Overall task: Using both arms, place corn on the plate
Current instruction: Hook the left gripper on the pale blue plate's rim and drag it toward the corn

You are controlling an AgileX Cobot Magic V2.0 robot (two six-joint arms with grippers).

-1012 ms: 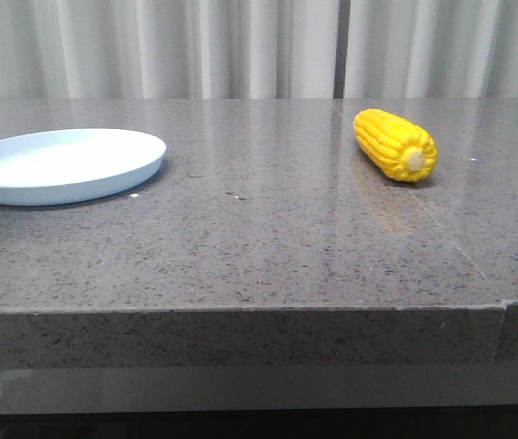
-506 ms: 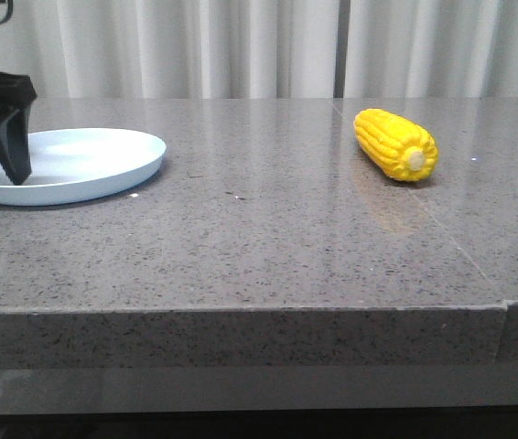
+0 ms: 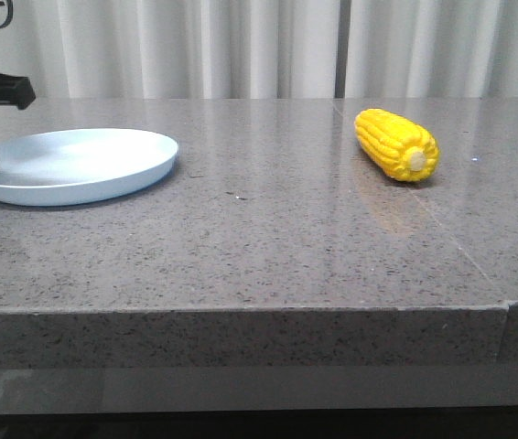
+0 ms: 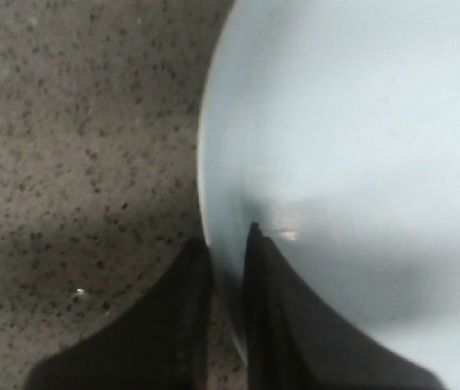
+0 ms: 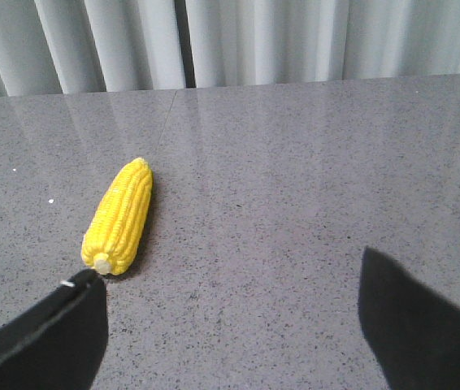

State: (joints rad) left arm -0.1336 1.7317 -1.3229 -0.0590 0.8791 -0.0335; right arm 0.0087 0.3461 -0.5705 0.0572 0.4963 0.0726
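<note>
Left gripper point(image 4: 228, 252) is pinching the plate point(image 3: 85, 165) rim with closed jaws, right gripper point(image 5: 230, 313) is hanging wide open, so drag slowly toward the corn point(image 3: 396, 144).

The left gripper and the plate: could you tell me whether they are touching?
Touching: in the left wrist view, the left gripper pinches the plate rim between nearly closed fingers.
</note>
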